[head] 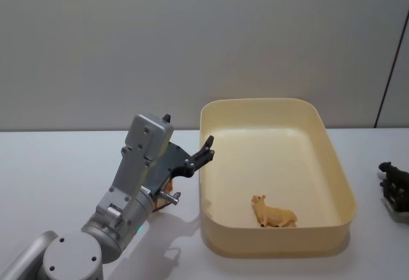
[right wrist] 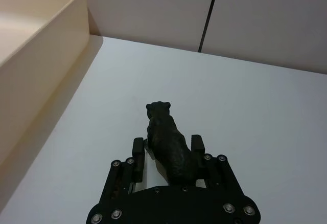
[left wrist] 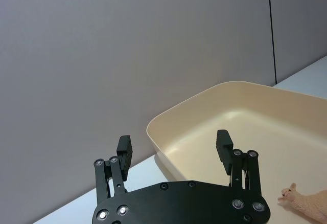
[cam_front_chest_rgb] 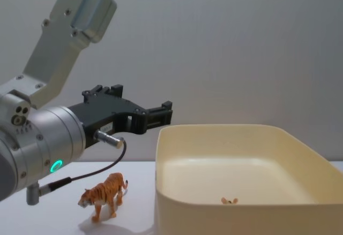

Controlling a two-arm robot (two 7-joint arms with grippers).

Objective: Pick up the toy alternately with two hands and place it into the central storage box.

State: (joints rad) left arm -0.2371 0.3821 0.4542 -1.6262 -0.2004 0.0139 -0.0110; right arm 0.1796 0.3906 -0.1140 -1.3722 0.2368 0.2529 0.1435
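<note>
The cream-yellow central storage box point(head: 332, 139) stands on the white table, and a tan lying toy animal point(head: 275, 215) rests inside near its front wall. My left gripper point(head: 203, 155) hovers open and empty just outside the box's left rim; its fingers point(left wrist: 124, 150) stand wide apart, with the box point(left wrist: 204, 101) beyond them. An orange toy tiger point(cam_front_chest_rgb: 104, 192) stands on the table under the left arm. At the table's far right, my right gripper point(right wrist: 167, 148) is closing on a black toy animal point(right wrist: 166, 132), which also shows at the head view's right edge point(head: 393, 176).
The left arm's silver body with its green ring light point(cam_front_chest_rgb: 55, 166) fills the near left of the table. A plain grey wall rises behind the table. Bare white tabletop point(right wrist: 245, 106) lies right of the box wall point(right wrist: 36, 70).
</note>
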